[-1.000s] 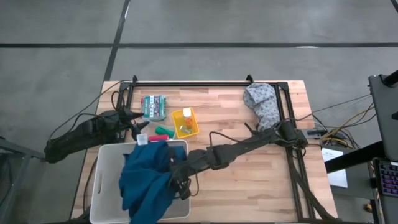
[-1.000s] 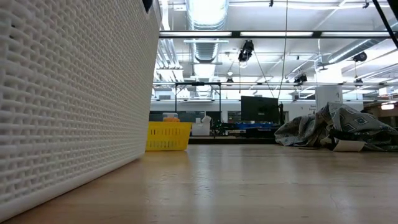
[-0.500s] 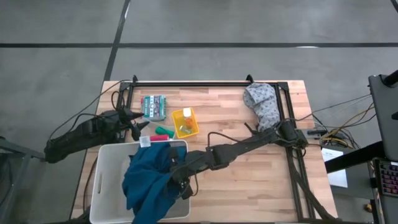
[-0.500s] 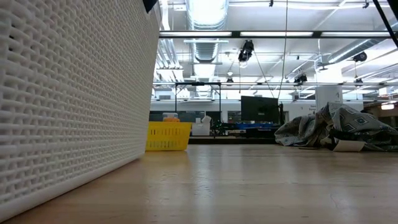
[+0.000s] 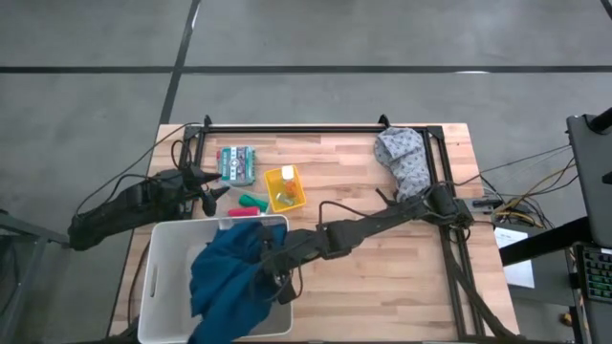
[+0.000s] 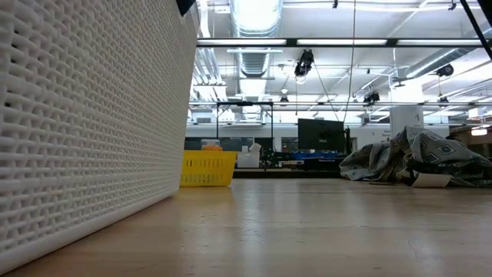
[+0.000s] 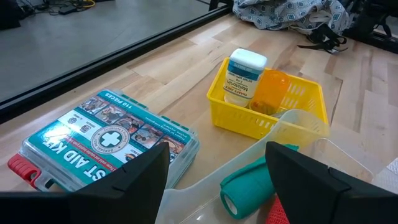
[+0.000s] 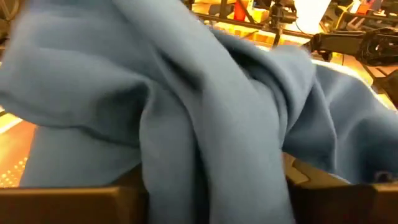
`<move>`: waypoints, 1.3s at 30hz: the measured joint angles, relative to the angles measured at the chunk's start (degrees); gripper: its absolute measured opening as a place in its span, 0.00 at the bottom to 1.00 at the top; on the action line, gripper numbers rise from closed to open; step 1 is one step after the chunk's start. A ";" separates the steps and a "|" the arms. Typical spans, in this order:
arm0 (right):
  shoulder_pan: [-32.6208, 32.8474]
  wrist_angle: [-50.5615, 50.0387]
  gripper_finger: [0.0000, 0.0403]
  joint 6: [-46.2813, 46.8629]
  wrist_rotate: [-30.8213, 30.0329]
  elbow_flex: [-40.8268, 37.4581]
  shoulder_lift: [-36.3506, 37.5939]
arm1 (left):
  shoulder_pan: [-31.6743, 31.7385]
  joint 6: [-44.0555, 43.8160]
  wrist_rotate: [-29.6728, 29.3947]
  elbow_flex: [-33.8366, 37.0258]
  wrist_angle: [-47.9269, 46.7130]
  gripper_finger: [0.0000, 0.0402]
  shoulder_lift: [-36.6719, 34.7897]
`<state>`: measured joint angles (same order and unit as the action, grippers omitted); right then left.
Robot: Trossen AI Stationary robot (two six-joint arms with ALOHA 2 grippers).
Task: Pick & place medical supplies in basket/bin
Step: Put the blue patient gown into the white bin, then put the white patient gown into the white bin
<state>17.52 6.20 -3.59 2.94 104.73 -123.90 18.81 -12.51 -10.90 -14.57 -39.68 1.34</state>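
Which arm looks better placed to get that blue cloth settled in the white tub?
Right. Its gripper is over the tub, opening to release the blue cloth. The left gripper waits open by the first-aid kit.

My right end effector (image 5: 277,279) is releasing the blue garment (image 5: 234,277), bunched and draped over the white tub's (image 5: 167,250) right side, spilling past its near rim. The grey speckled cloth (image 5: 404,159) lies crumpled at the counter's far right corner. Green (image 5: 251,200) and red (image 5: 243,210) tubes lie beside the tub's far edge.
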 joint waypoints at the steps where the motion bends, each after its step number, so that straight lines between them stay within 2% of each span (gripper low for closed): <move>1: 0.00 0.00 0.40 0.01 0.00 0.00 0.00 | 0.00 0.00 0.00 0.01 -0.01 0.68 -0.02; 10: 0.04 0.13 0.55 0.05 0.07 0.00 0.07 | 0.00 0.00 -0.02 0.00 0.00 0.68 0.00; 20: 0.02 0.09 0.66 -0.01 0.04 -0.02 0.07 | 0.00 0.00 -0.02 0.00 0.00 0.68 0.00; 31: -0.04 -0.04 0.66 -0.03 0.05 0.09 0.15 | 0.01 0.00 -0.01 0.00 0.00 0.68 -0.01; 39: -0.04 -0.35 0.66 -1.43 0.07 3.83 0.45 | 0.00 0.00 0.00 0.00 0.00 0.68 0.00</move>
<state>17.47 5.84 -5.02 3.01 108.56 -123.45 18.81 -12.52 -10.90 -14.56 -39.69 1.34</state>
